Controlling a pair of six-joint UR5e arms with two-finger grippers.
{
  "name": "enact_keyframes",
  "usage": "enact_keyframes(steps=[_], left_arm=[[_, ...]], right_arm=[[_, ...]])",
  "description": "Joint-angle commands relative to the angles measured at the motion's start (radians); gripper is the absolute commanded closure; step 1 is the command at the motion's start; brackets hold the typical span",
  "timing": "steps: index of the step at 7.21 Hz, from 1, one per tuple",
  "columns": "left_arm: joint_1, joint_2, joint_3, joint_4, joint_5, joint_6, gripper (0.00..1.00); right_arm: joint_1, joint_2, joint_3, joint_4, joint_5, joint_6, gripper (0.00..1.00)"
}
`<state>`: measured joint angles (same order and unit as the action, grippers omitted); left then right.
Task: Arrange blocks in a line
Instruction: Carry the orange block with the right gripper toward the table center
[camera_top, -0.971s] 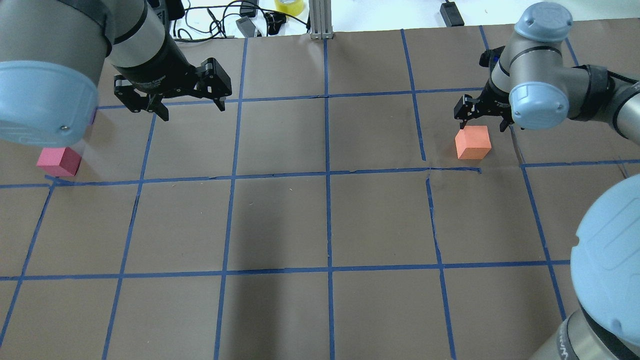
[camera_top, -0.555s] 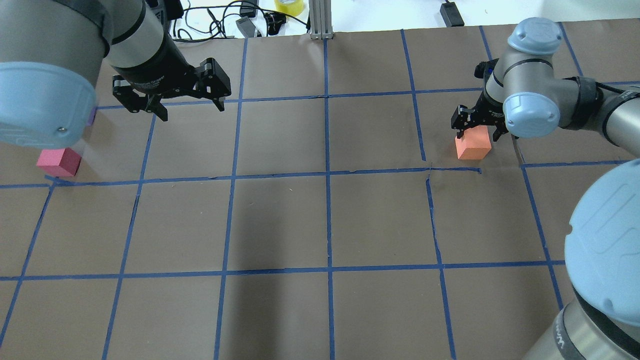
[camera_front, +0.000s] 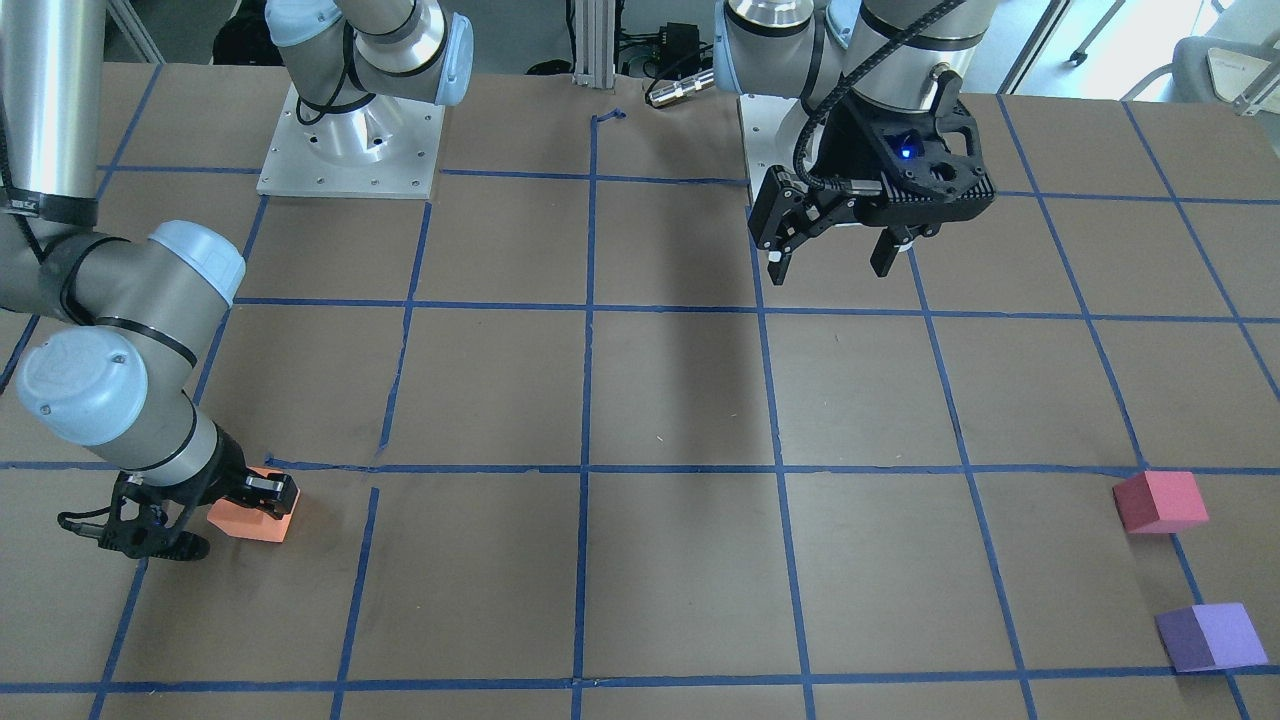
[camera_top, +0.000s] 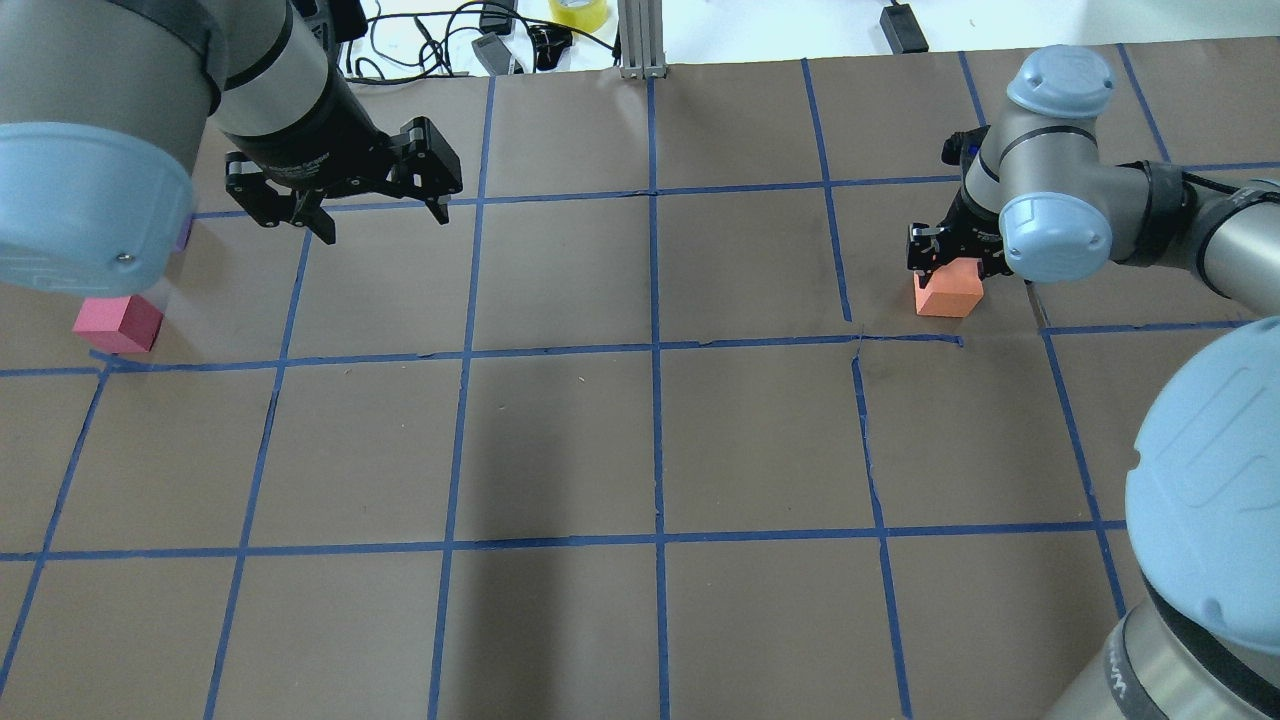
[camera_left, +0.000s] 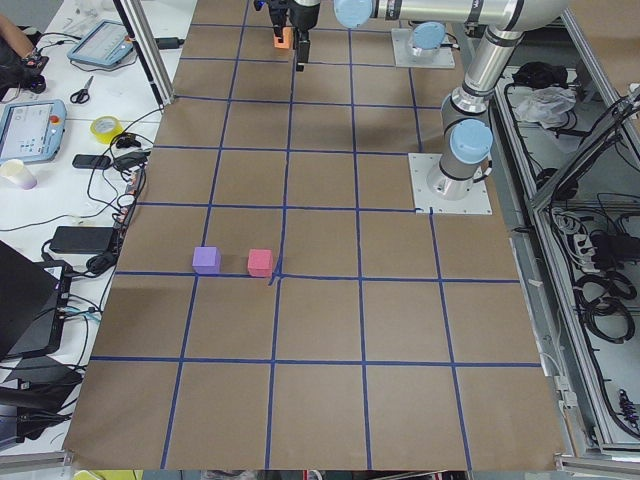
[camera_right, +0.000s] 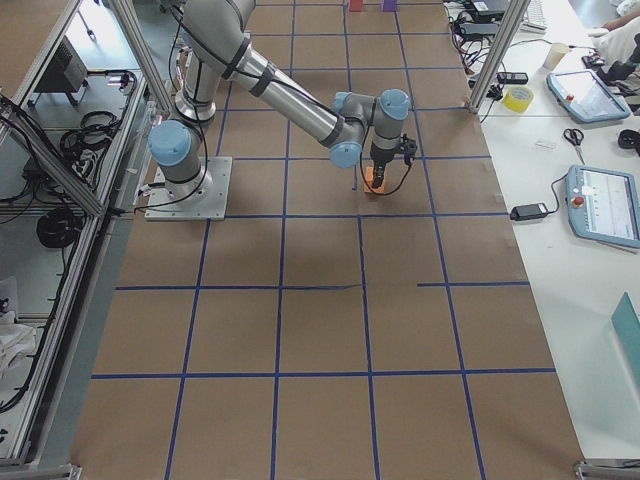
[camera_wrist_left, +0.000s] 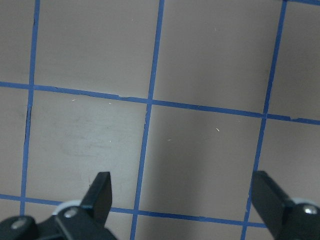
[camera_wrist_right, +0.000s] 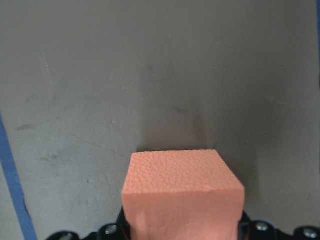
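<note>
Pinkish-red block: at the far left end of my worktop, just beside a crossing of the blue tape. I judge it a fair anchor for the line.
Purple block: near the pinkish-red one, with a gap between them and farther from my base. In the overhead view my own left arm hides most of it. These two already make the start of a row.
Left tool: fingers spread wide, holding nothing, raised above bare worktop. It is parked inboard of the pair so it disturbs neither block.
Orange block: alone on the right side, well apart from the other two and resting on the worktop. It is the one out of line, so it needs carrying across.
Right tool: lowered over the orange block with a finger on either side, square to its faces so the foam will not twist. I cannot tell whether the fingers are pressing it or merely flanking it.
Step in hand: securing the orange block, I judge.
</note>
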<state>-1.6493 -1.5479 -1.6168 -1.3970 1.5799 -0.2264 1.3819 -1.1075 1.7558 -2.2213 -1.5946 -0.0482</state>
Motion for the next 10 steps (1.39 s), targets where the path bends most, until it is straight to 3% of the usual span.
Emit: enact_keyframes(steps=[1,4,6,8,10], left_arm=[[-0.001,0.002,0.000,0.000,0.000,-0.001,0.00],[-0.001,0.002,0.000,-0.002,0.002,-0.001,0.00],[-0.001,-0.009,0.000,-0.002,0.003,-0.001,0.00],[-0.001,-0.003,-0.002,-0.002,0.003,-0.002,0.00],[-0.001,0.002,0.000,-0.002,0.002,-0.002,0.00]], right_arm=[[0.119,-0.061,-0.004,0.006,-0.008,0.017,0.73],[0.390,-0.029,-0.070,-0.046,0.001,0.325,0.70],[0.520,0.093,-0.189,-0.046,-0.001,0.540,0.66],[0.549,0.213,-0.374,0.009,0.002,0.561,0.63],[0.572,0.265,-0.398,0.063,-0.001,0.542,0.63]])
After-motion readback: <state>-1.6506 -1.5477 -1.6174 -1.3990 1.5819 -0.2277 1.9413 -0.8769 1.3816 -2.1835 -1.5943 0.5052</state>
